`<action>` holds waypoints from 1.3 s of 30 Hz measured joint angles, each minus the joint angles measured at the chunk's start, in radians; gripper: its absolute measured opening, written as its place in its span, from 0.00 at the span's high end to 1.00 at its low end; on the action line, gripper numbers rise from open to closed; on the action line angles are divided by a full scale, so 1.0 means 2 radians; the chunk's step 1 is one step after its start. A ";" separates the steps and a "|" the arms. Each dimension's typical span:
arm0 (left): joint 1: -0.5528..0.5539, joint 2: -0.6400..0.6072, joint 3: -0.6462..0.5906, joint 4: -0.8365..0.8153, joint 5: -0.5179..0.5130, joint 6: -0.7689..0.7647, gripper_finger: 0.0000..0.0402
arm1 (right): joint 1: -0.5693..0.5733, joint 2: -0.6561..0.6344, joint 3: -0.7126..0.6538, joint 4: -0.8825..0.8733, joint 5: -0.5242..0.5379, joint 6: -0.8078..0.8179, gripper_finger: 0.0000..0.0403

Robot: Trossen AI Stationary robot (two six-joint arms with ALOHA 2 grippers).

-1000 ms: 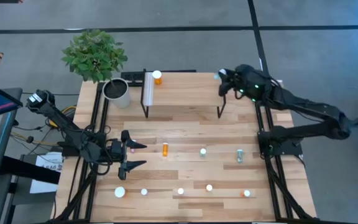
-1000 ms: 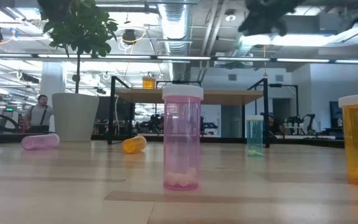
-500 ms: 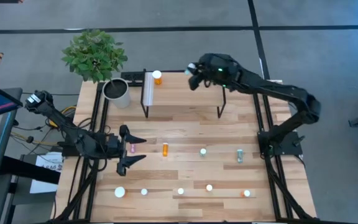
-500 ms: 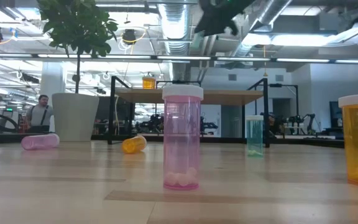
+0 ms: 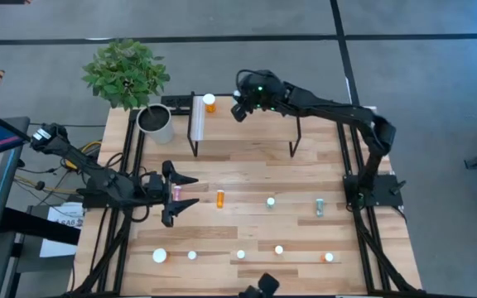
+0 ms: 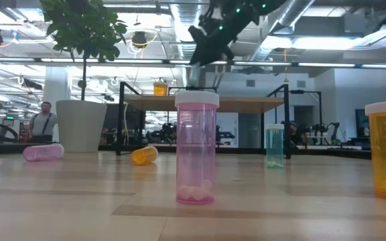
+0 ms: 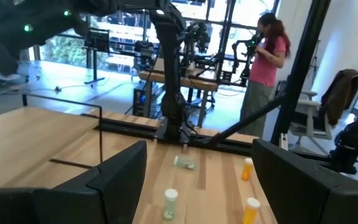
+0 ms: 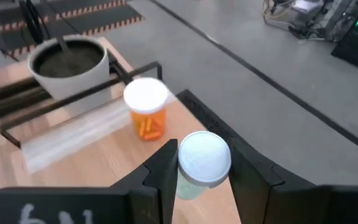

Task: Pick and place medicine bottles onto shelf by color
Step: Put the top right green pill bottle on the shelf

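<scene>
A robotics lab: other robot rigs (image 7: 194,37), exposed ceiling ducts (image 6: 186,23).

- High view hangs overhead, facing straight down on the whole table (image 5: 247,165), both arms and grey floor around it.
- Low view sits at tabletop level, facing across into the room; a pink bottle (image 6: 196,147) stands very close to the lens, the shelf (image 6: 206,102) farther back.
- Left wrist view looks across the table toward a person (image 7: 263,62) beyond.
- Right wrist view looks down close on the shelf's orange bottle (image 8: 146,117), shared with the high view (image 5: 210,103).
</scene>
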 joint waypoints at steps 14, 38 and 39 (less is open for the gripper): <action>0.000 0.000 0.000 -0.003 0.004 0.000 0.31 | -0.005 0.038 0.001 0.023 -0.009 -0.010 0.64; 0.000 0.000 0.000 -0.009 0.004 0.002 0.31 | -0.006 0.037 0.002 0.013 -0.014 -0.014 0.64; 0.000 0.000 0.000 -0.010 0.004 0.002 0.31 | -0.006 0.041 0.002 0.017 -0.014 -0.014 0.64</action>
